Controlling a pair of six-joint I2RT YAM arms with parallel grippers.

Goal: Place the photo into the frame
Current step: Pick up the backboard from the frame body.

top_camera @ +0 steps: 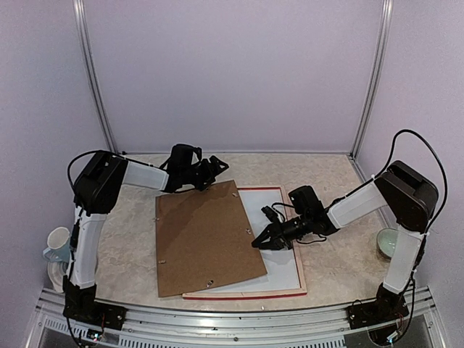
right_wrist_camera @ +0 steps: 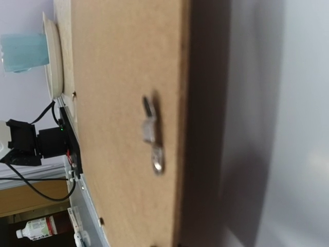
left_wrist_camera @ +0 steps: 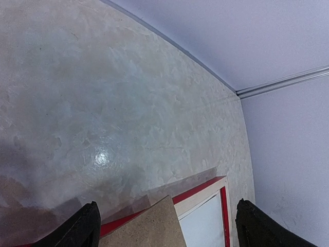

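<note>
The frame lies face down on the table, pale wood back up and red outer edge showing. Its corner shows in the left wrist view. A white sheet fills it; I cannot tell whether this is the photo's back, and no cat print shows. The brown backing board lies skewed over the frame's left part. My left gripper is open and empty, over the board's far corner. My right gripper is shut on the board's right edge, which stands raised above the white sheet.
A blue mug on a saucer stands at the near left, also in the right wrist view. A pale green bowl sits at the right. A metal hanger clip is on the board. A shadow lies along the frame's far side.
</note>
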